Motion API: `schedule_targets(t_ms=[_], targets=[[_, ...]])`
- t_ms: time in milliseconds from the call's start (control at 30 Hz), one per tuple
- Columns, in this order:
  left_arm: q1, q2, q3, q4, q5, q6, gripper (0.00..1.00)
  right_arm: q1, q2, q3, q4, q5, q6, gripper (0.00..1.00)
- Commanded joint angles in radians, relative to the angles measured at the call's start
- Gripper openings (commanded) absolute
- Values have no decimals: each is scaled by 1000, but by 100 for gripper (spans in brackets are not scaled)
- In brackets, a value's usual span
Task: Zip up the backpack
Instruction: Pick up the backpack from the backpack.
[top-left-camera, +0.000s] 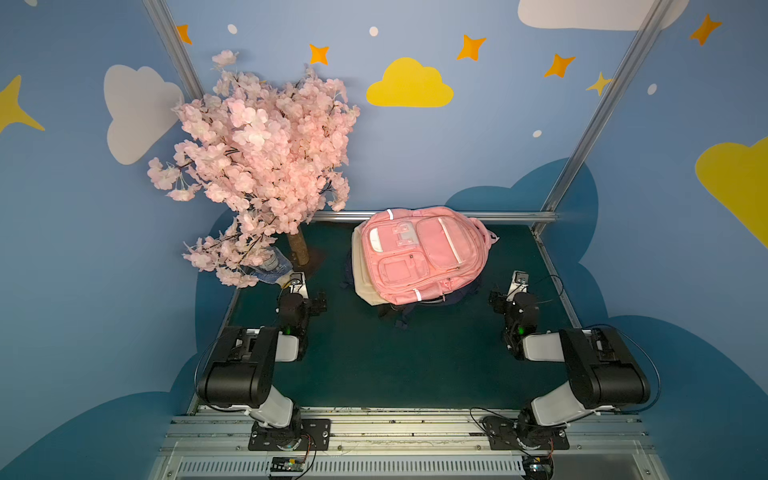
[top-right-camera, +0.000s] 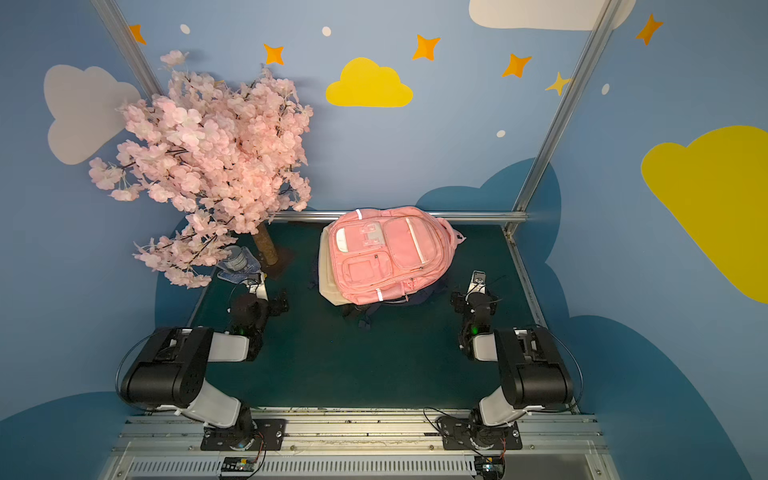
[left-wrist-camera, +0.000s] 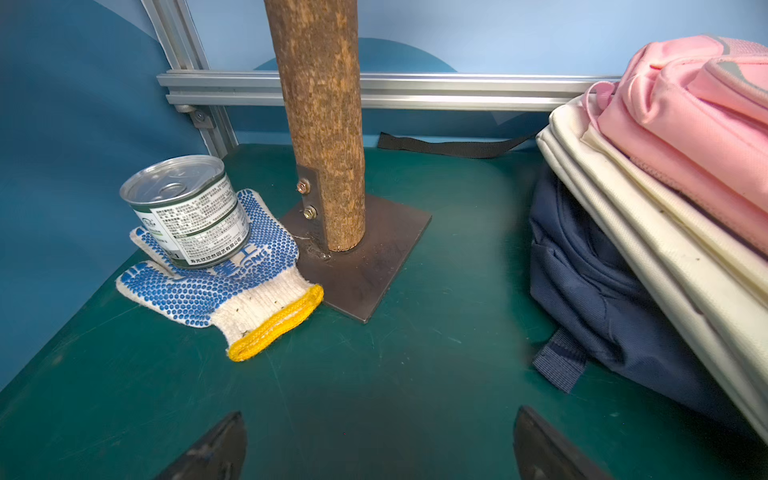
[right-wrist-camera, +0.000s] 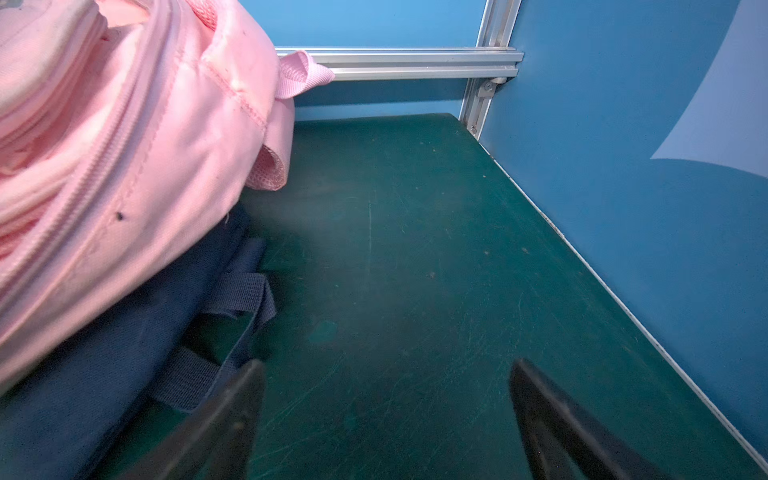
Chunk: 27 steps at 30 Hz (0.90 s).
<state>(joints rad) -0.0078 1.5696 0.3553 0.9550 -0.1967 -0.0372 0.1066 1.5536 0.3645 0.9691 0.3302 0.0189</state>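
Observation:
A pink backpack (top-left-camera: 419, 253) (top-right-camera: 386, 253) lies front up at the back middle of the green table, on top of a cream bag (top-left-camera: 363, 274) and a navy bag (left-wrist-camera: 590, 282). One of its zipper lines (right-wrist-camera: 83, 178) runs along the side nearest my right wrist camera; no slider shows there. My left gripper (top-left-camera: 301, 286) (left-wrist-camera: 379, 413) hovers open over bare mat left of the stack, empty. My right gripper (top-left-camera: 517, 284) (right-wrist-camera: 387, 362) is open and empty to the right of the stack, one finger (right-wrist-camera: 232, 399) close to the navy bag's straps.
A fake cherry tree (top-left-camera: 257, 158) stands at the back left, its trunk (left-wrist-camera: 320, 124) bolted to a metal base plate (left-wrist-camera: 374, 257). A tin can (left-wrist-camera: 191, 212) sits on a dotted work glove (left-wrist-camera: 220, 286) beside it. An aluminium rail (top-left-camera: 457, 216) and blue walls close in the table.

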Motion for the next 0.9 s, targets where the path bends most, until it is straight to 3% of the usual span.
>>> schedule_targets(t_ms=[0, 700, 800, 867], targets=[[1, 7, -5, 21, -5, 3, 100, 4, 5, -4, 3, -3, -5, 94], [-2, 0, -16, 42, -21, 4, 100, -24, -3, -9, -5, -59, 11, 94], [-65, -136, -56, 23, -104, 61, 100, -19, -35, -8, -21, -93, -11, 94], [-119, -297, -38, -143, -117, 97, 100, -17, -157, 25, -187, -98, -8, 94]])
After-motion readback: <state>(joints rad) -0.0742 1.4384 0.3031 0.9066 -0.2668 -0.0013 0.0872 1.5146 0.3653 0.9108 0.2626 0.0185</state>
